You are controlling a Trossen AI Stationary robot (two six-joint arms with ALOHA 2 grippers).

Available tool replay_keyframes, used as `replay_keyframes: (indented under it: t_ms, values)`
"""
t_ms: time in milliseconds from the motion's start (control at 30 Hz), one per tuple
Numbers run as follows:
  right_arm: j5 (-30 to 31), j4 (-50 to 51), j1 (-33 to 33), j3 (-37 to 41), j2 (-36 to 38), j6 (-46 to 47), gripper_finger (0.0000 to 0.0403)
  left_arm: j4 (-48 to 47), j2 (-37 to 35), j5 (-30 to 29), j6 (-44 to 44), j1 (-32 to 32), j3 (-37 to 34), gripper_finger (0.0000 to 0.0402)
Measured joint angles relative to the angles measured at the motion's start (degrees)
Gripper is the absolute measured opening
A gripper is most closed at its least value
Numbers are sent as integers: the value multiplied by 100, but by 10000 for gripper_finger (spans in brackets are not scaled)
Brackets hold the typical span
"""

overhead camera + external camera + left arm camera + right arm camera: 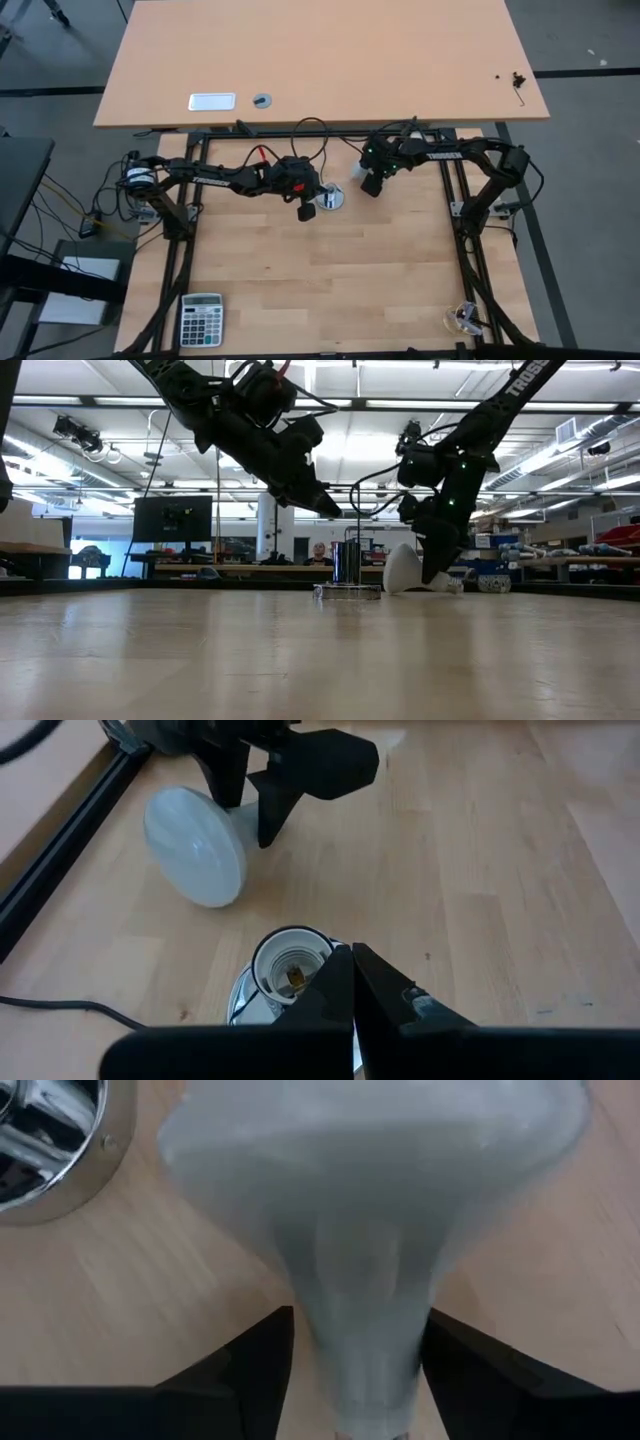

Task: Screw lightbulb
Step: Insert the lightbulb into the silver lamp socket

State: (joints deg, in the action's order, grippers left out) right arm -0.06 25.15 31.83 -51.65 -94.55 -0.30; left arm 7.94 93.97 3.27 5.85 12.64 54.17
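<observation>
The lightbulb (pixel 195 845) is white and frosted. It lies on its side on the wooden table, the dome's rim (pixel 403 572) on the wood and the neck (pixel 365 1330) toward my right gripper (pixel 358 1320). That gripper (pixel 372 186) comes down steeply, open, one finger on each side of the neck. Beside the bulb the round silver socket base (pixel 285 960) stands upright, open end up. My left gripper (pixel 352 952) hangs shut above the socket (pixel 347 568), clear of it (pixel 328 510). My right gripper has a finger (pixel 255 1365) on each side of the lightbulb's neck (pixel 330 1320), slanting down from above and lying across the neck. A gap shows between the left finger and the neck, and I cannot tell whether the other finger touches. The bulb lies on the table.
A thin black cord (pixel 60 1005) runs from the socket along the table. A black frame rail (pixel 55 860) borders the far side. A calculator (pixel 202 320) lies at the near left corner. A small clear object (pixel 465 318) sits at the near right.
</observation>
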Motion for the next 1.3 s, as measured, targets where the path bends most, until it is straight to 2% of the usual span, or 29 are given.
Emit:
replay_keyframes:
  t_ms: [233,433,533,733,1000,1167,1300]
  values:
    - [3,-204,-20,1,-8,-35,243,-2,-2,2,-7,0,0,0]
    - [-110,-374,-20,1,-8,-177,237,-4,-2,2,-9,0,0,0]
    - [-152,-377,-17,1,-8,-200,219,-2,-2,2,-28,0,0,0]
    - [-196,-420,-28,1,-6,-250,159,59,-2,2,-31,0,0,0]
    - [-422,-476,-37,-1,83,-267,132,421,-2,2,-33,0,0,0]
    - [-531,-429,-59,8,538,-167,104,639,-121,3,-9,0,0,0]
    - [-562,-500,-81,1,1225,37,62,654,-482,4,16,44,0,0]
